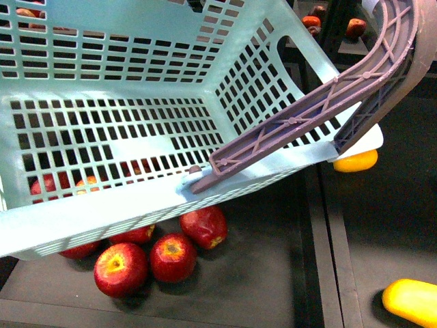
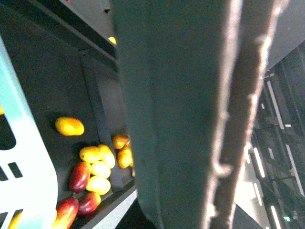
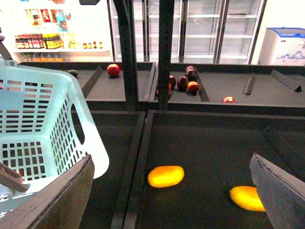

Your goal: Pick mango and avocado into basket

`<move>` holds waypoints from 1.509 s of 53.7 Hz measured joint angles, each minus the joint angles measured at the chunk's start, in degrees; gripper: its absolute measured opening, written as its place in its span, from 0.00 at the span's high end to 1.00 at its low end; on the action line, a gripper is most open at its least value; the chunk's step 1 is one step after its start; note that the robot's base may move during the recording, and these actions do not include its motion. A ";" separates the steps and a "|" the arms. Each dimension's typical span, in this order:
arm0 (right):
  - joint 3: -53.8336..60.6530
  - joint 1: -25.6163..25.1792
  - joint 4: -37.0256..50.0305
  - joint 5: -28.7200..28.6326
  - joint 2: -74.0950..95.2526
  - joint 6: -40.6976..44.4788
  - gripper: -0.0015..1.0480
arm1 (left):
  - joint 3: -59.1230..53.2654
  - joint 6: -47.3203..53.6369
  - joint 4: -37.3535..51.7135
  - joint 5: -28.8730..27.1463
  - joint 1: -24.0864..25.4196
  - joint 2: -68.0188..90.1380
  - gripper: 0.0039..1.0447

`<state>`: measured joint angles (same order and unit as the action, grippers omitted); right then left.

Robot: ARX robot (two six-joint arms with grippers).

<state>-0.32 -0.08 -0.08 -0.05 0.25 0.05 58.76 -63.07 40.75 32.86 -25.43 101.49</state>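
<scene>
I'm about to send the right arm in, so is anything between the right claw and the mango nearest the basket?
Nothing visible does. The right claw is open, and the mango lies alone on the bare bin floor ahead of it. A second mango lies apart from it.

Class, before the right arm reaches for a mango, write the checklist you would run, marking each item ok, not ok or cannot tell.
1. Right gripper open and empty: ok.
2. Mango in sight ahead of the right wrist: ok.
3. Mango clear of the second mango: ok, they lie apart.
4. Basket within the right wrist view: ok.
5. Avocado found: cannot tell; one small dark fruit far off is too small to name.
6. Left gripper's hold on the basket: cannot tell; its view is blocked.
</scene>
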 joint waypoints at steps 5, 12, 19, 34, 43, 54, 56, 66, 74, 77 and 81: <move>0.00 0.00 0.00 0.00 0.00 0.00 0.07 | -0.63 0.94 -2.36 -0.11 -0.55 0.00 0.93; 0.00 0.00 0.00 0.00 0.00 0.02 0.07 | -1.29 1.73 -4.11 0.35 -1.11 0.00 0.93; 0.00 0.00 0.00 0.00 0.00 0.00 0.07 | -1.29 3.50 -7.13 0.15 -1.27 -0.02 0.93; 0.00 0.00 0.00 0.00 0.00 0.02 0.07 | -1.29 4.85 -7.37 -0.17 -1.16 -0.02 0.93; -0.33 4.81 4.28 25.73 5.75 -6.32 0.07 | -1.29 4.83 -7.37 0.04 -1.20 -0.02 0.93; -6.54 -15.58 17.16 15.65 27.78 -12.39 0.07 | -1.29 4.96 -7.37 -0.13 -1.20 -0.04 0.93; -8.76 -19.28 20.98 14.73 34.23 -12.37 0.07 | -1.29 4.98 -7.37 -0.13 -1.20 -0.04 0.93; -21.44 -24.48 26.45 10.64 64.61 -11.43 0.07 | -1.29 5.03 -7.37 -0.33 -1.07 -0.04 0.93; -28.20 -24.63 29.24 2.47 85.74 -4.70 0.07 | -1.29 5.11 -7.37 -0.17 -1.16 -0.04 0.93; -29.03 -24.68 30.93 -0.22 89.96 -2.71 0.07 | -1.29 5.16 -7.37 -0.11 -1.20 -0.04 0.93; -30.25 -24.83 32.02 -4.37 95.51 1.07 0.07 | -1.29 5.16 -7.37 -0.07 -1.22 -0.04 0.93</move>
<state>-30.57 -24.91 31.94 -4.43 95.77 1.13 57.47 -57.91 33.39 32.80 -26.65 101.45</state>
